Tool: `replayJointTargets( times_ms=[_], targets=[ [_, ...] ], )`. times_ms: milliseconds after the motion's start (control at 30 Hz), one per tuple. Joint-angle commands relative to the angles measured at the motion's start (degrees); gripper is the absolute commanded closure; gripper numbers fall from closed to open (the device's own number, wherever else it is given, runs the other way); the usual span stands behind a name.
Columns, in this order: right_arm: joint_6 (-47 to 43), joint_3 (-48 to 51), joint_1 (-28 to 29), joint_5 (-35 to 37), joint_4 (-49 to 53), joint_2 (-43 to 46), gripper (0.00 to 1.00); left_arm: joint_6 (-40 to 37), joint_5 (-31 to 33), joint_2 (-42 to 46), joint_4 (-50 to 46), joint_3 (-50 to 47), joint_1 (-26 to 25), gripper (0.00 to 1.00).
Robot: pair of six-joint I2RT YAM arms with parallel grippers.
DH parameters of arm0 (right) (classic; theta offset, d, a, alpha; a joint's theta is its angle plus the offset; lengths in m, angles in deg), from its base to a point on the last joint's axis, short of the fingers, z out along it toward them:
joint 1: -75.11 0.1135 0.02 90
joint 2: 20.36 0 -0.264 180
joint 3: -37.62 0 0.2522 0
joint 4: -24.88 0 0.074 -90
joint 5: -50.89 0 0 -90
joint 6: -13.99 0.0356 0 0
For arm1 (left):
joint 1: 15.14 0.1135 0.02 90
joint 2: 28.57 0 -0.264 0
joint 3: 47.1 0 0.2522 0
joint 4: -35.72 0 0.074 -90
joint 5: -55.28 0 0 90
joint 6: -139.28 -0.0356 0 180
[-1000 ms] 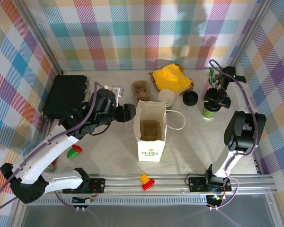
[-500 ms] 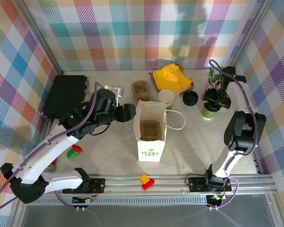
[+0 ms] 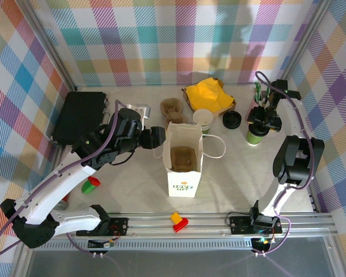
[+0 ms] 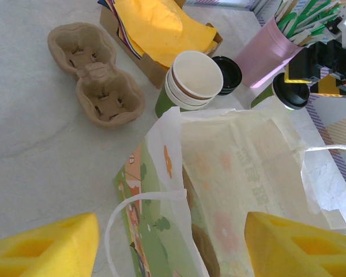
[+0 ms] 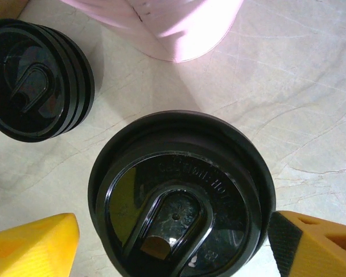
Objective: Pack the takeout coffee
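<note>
Just beyond the right gripper (image 5: pixel 173 248), black lids (image 5: pixel 37 78) and a pink cup (image 5: pixel 173 29) are found; its fingers (image 5: pixel 32 248) are spread wide astride the takeout coffee (image 5: pixel 179 196), gripping nothing.

Left arm (image 3: pixel 57 184) in white shells with black joints, lilac cable looped alongside. Right arm (image 3: pixel 294 161) in black and dark grey casing above a white lower link, trailing matching lilac cable. Black bases at the near edge. Yellow wedge-shaped pads (image 4: pixel 43 245), slotted.
</note>
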Motion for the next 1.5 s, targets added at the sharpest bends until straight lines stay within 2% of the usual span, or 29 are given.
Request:
replayJointTargets(
  times_ms=[0, 500, 800, 1467],
  targets=[
    [-0.51, -0.55, -0.44, 0.08, 1.10, -1.37, 0.15, 0.05, 0.13, 0.67, -0.06, -0.68, 0.57, 0.33],
    [-1.23, -2.84, -0.12, 1.76, 3.13, -4.21, 0.24, -0.12, -0.27, -0.34, 0.46, -0.96, 0.50, 0.33],
    [-3.72, -3.48, 1.83, 2.77, 5.55, -3.66, 0.23, -0.22, -0.30, -0.89, 0.22, -1.03, 0.52, 0.33],
    [-9.12, -3.75, 1.85, 0.90, 7.60, -7.40, 0.20, -0.17, -0.03, -1.00, 0.03, -1.40, 0.53, 0.33]
  ],
)
